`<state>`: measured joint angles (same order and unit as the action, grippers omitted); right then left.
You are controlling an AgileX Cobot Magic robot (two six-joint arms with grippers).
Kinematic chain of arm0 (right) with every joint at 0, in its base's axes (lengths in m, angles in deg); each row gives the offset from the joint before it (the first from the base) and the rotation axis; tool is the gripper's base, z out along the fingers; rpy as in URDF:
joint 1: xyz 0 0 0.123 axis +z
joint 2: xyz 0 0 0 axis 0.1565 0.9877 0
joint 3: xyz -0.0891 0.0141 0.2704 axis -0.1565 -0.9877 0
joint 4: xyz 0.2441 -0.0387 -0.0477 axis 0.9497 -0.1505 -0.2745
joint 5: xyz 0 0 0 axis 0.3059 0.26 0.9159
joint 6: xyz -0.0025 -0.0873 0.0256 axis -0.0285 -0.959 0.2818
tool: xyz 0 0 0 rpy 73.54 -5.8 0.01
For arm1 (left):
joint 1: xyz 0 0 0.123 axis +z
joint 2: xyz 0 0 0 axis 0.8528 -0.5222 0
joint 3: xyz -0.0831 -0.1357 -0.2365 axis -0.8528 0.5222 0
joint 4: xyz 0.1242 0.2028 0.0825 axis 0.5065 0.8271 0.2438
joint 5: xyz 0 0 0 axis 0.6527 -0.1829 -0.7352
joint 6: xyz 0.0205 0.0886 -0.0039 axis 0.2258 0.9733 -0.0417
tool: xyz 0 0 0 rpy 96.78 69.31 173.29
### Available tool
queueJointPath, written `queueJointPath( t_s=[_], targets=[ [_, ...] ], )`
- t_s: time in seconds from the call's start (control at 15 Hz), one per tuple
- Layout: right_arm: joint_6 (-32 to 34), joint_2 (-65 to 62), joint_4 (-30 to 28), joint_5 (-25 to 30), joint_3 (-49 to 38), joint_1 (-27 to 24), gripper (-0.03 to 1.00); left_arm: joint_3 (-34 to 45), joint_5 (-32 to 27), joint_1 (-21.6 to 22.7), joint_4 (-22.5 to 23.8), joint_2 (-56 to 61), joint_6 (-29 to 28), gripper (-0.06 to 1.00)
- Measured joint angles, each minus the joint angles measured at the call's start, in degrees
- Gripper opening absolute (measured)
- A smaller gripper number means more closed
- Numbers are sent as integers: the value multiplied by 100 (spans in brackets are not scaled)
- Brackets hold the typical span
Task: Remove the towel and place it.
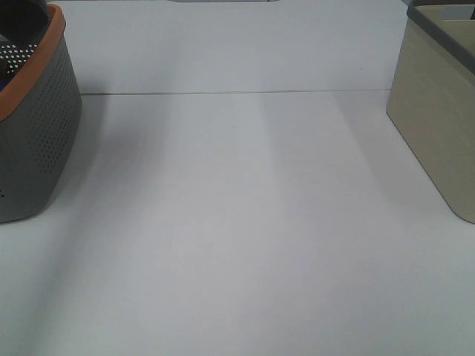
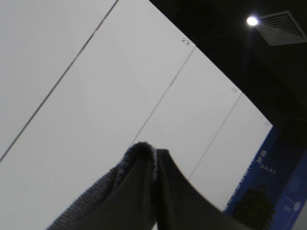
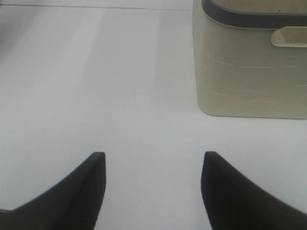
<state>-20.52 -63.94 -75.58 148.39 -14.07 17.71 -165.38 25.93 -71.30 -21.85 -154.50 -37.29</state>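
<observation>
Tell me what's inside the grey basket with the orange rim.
Inside the basket, only a strip of perforated inner wall and a dark shape above it show. The near wall and the picture's edge hide the floor and the rest.

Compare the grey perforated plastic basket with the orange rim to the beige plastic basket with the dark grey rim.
Rim: the grey perforated basket has orange; the beige basket has dark grey. Walls: the grey perforated basket's are dotted with holes; the beige basket's look solid. Place: grey perforated basket far left, beige basket far right in the high view. Both stand upright on the white table.
</observation>
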Motion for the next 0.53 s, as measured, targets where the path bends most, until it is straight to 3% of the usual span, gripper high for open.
queueJointPath(
  t_s=[0.33,0.53],
  targets=[
    [0,0,0,0,0,0,60,-241,40,-957,206,-676,6,0],
    [0,0,0,0,0,0,60,-241,-567,-1518,705,-1129,52,0]
  ],
)
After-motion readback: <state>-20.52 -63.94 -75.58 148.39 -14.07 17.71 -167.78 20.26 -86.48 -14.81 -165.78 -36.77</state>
